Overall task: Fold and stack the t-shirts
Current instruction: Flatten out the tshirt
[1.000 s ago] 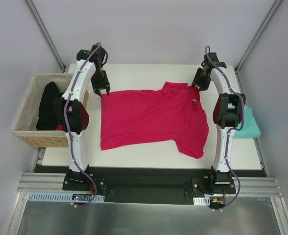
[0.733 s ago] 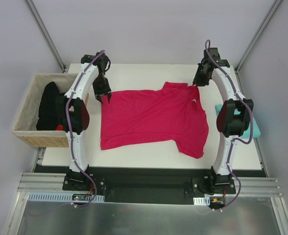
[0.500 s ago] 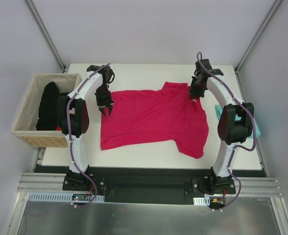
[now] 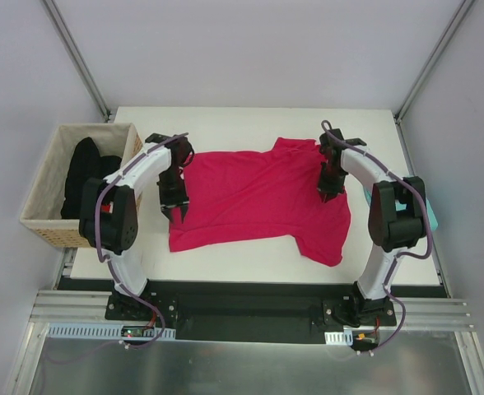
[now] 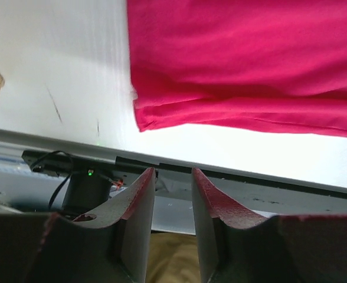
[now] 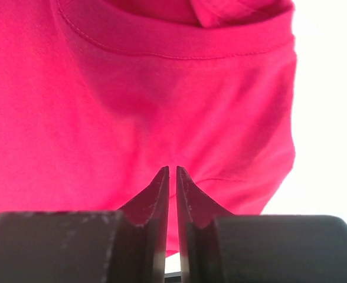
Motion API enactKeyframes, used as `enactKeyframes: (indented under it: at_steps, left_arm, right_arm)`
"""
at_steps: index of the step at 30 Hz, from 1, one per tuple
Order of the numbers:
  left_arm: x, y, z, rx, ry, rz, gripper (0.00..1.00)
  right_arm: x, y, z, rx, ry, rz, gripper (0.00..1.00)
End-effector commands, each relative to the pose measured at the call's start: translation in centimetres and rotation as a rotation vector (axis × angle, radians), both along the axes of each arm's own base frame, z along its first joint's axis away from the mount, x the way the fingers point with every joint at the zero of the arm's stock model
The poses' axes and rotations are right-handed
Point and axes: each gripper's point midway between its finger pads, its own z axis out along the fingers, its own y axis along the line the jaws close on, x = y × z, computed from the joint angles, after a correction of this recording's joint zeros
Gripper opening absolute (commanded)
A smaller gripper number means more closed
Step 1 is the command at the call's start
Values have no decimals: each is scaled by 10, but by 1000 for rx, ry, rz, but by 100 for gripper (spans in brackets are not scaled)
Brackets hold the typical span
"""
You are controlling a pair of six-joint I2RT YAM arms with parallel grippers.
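You are looking at the crimson-pink t-shirt (image 4: 250, 197) lying spread flat across the table (image 4: 242, 123). Your left gripper (image 5: 173, 172) is hovering at its left edge, jaws parted and empty. Your right gripper (image 6: 172, 169) is pointing at the cloth near the collar, fingers nearly together, and the teal t-shirt (image 4: 430, 216) is peeking out behind the right arm

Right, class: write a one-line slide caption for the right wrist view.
Right gripper, fingers almost together with nothing between them, over the crimson-pink t-shirt just below its stitched neckband.
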Motion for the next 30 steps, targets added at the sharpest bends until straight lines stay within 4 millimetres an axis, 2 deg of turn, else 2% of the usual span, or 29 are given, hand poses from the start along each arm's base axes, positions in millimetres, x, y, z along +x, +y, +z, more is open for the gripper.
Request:
enactKeyframes:
  at_steps: [1,7,11,19,27,30]
  left_arm:
    - [-24,11,0,60,26,40,32]
    - [-31,19,-15,109,66,47,32]
    - [-26,19,-24,116,62,47,31]
    - [-13,17,-52,124,96,16,31]
    - [-8,19,-63,135,112,1,31]
    - [-11,22,-67,145,132,3,30]
  right_arm:
    - [-4,-10,18,-44,-49,-27,13]
    - [-6,-8,11,-30,-33,-34,15]
    - [-5,-7,9,-24,-33,-36,15]
    - [7,-5,20,-15,-59,-26,15]
    - [13,-8,27,-14,-79,-37,15]
    - [13,-9,27,-17,-75,-39,15]
